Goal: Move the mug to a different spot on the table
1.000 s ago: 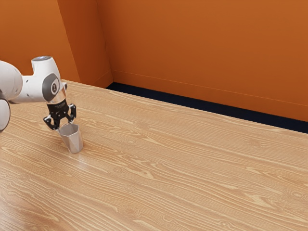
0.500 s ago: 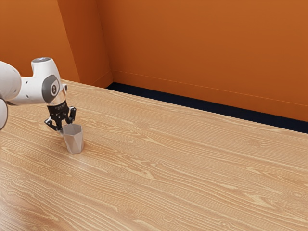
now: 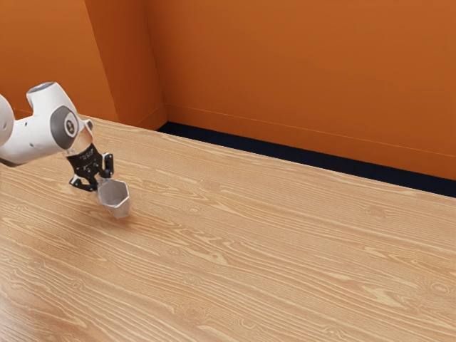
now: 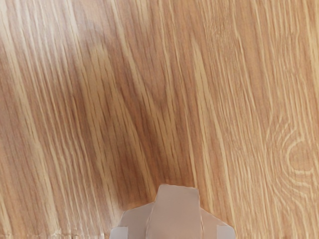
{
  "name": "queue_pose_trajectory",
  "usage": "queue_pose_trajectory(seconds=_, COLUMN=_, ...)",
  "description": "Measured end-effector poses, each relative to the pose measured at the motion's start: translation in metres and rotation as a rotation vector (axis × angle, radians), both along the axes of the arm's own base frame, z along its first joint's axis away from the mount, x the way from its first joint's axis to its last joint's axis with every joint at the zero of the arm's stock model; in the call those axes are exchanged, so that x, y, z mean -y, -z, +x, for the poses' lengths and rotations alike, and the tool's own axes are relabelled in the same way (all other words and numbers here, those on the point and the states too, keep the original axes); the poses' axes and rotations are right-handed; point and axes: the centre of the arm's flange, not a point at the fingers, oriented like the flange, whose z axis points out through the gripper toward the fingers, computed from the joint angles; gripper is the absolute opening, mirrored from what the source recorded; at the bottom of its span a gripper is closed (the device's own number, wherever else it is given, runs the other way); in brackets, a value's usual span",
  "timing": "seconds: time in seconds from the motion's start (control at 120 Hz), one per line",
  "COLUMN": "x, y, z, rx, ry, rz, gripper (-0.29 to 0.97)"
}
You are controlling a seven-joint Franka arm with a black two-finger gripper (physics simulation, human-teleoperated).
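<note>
Orange walls (image 3: 299, 64), a dark strip (image 3: 320, 160) along their foot, a light wood-grain table (image 3: 285, 249). White arm (image 3: 39, 132) at 9 o'clock of the exterior view.

Black gripper (image 3: 96, 184) was closed on the mug (image 3: 116, 199), pinching one wall at the rim. The mug was near the table's 9 o'clock edge, just under the gripper at its 4 o'clock. It was tipped off upright, with its mouth showing to the camera. Faint shadow beneath. Couldn't tell whether the base was just clear of the table or grazing it.

Step, my read: grasp done, carry starting, nothing placed yet.

The next move needs:
- more height for clean clearance
- a traverse toward open table around 3 o'clock
- the mug levelled before set-down
- release only once the base sits flat

A one-wall pinch probably lets the mug swing, so keep the move slow.

Shapes and materials:
- Mug: pale grey, matte, six-sided, tapering toward the base, no handle visible. Looks rigid and smooth, so likely slippery.
- Table: flat, strong streaky grain with knots, slight sheen.
- Wrist view: a pale faceted piece of the mug just under the hand, over bare grain.
</note>
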Motion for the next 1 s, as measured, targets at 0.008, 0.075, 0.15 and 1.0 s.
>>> queue_pose_trajectory(seconds=0.008, x=0.001, y=-0.001, z=0.000, rx=0.002, ry=0.000, rz=-0.003, gripper=0.03)
queue_pose_trajectory(seconds=0.075, x=0.014, y=-0.002, z=-0.002, rx=0.017, ry=0.010, rz=-0.026, gripper=0.02)
queue_pose_trajectory(seconds=0.15, x=0.033, y=0.002, z=0.001, rx=0.023, ry=0.032, rz=-0.056, gripper=0.03)
queue_pose_trajectory(seconds=1.0, x=0.150, y=0.043, z=0.002, rx=-0.160, ry=0.201, rz=-0.362, gripper=0.15)
